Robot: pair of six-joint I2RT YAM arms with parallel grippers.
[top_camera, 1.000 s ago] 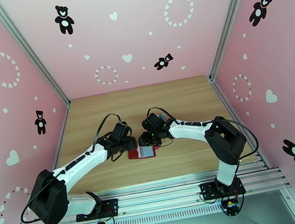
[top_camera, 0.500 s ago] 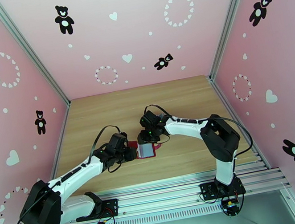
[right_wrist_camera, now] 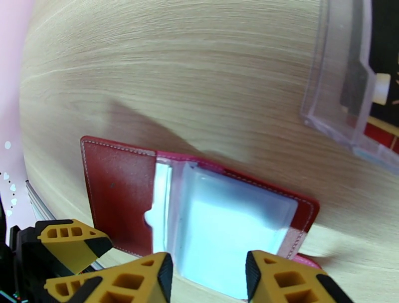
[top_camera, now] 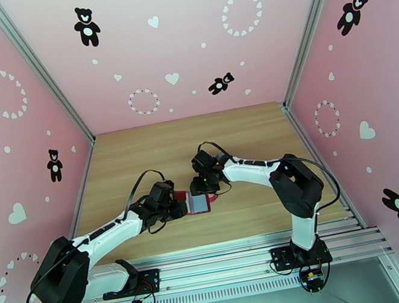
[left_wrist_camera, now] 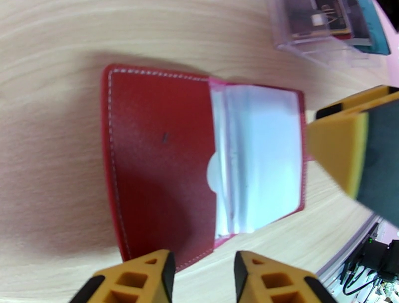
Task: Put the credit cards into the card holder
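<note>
The wallet (top_camera: 196,203) lies open toward the bench's (top_camera: 246,135) front edge; left jaws and right jaws hang parted, empty, by it.

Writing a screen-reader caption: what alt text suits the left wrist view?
An open dark-red leather card holder with clear plastic sleeves lies on the pale wooden table. The left claw hangs open and empty at the picture's bottom; a clear plastic rack sits top right.

1. Top view: bright, even, soft light; faint shadows on the desk (top_camera: 240,136).
2. Left wrist view: slightly blurred; card holder (left_wrist_camera: 159,164) throws a shadow toward 9 o'clock; glare whitens its sleeves.
3. Right wrist view: wood grain bows at the edges; rack (right_wrist_camera: 344,99) at 2 o'clock blurs.
</note>
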